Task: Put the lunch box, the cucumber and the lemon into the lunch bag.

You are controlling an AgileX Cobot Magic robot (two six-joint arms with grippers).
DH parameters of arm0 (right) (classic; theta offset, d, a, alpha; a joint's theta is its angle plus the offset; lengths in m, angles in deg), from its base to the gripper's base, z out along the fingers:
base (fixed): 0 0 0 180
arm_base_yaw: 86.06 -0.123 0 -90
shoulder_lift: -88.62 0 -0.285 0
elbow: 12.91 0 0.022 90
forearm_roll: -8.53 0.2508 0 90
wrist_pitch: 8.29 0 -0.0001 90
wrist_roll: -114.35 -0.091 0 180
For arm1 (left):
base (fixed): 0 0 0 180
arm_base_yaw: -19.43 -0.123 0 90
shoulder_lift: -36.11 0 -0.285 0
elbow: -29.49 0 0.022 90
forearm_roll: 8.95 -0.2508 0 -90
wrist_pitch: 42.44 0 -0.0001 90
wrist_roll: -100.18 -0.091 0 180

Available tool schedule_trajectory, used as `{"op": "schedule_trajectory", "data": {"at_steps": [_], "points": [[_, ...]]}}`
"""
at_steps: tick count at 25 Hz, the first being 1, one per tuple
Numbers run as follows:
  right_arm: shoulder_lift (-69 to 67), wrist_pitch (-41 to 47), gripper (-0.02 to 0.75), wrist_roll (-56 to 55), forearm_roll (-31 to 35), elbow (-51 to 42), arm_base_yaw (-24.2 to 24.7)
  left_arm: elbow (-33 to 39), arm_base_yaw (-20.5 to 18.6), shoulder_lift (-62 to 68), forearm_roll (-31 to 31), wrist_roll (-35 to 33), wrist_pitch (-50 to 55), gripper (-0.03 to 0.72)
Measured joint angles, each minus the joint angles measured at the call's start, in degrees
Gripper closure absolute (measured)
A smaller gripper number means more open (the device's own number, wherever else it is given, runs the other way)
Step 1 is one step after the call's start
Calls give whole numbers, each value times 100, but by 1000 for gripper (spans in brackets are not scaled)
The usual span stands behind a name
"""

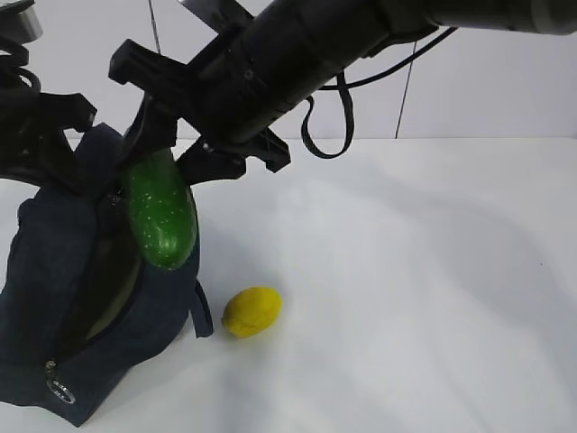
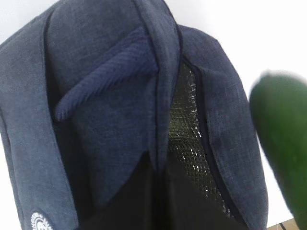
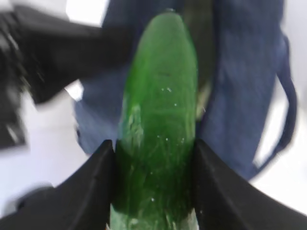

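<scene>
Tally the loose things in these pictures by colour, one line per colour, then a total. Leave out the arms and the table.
Green: 1, the cucumber
Yellow: 1, the lemon
Dark navy: 1, the lunch bag
Total: 3

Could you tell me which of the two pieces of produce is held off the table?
The cucumber, clamped in the right gripper over the lunch bag; the lemon lies on the table.
</scene>
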Motion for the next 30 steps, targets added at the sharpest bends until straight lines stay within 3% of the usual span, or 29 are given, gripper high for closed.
{"op": "schedule_trajectory", "data": {"at_steps": [11, 30], "points": [[-929, -436, 372, 169, 1137, 0, 0, 0, 0, 0, 44, -10, -34, 695], [-1198, -1090, 353, 2877, 2107, -43, -27, 0, 0, 0, 155, -20, -76, 695]]}}
